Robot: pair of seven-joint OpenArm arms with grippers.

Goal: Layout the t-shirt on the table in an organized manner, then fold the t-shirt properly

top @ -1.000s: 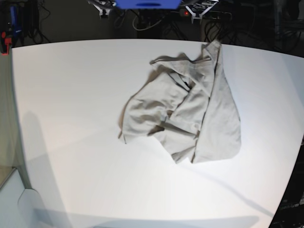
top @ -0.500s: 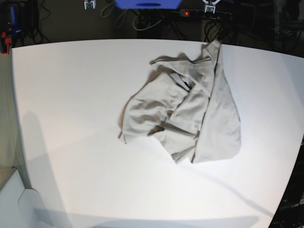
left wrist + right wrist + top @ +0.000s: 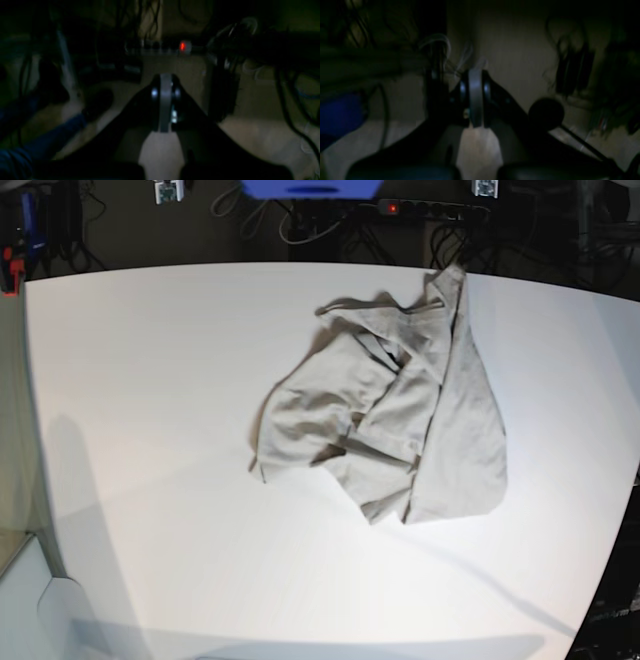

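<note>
The t-shirt (image 3: 400, 410) lies crumpled on the bench (image 3: 150, 380); both sets of fingers (image 3: 165, 105) (image 3: 475, 97) are clenched empty, and a blind grab risks pinching several layers.

A robotics lab or test workspace. A large white table (image 3: 150, 430) stands against a dark background crowded with tangled black cables (image 3: 300, 225), a power strip (image 3: 430, 210) with a glowing red switch, and a blue piece of equipment (image 3: 310, 188) (nothing here looks domestic).
</note>
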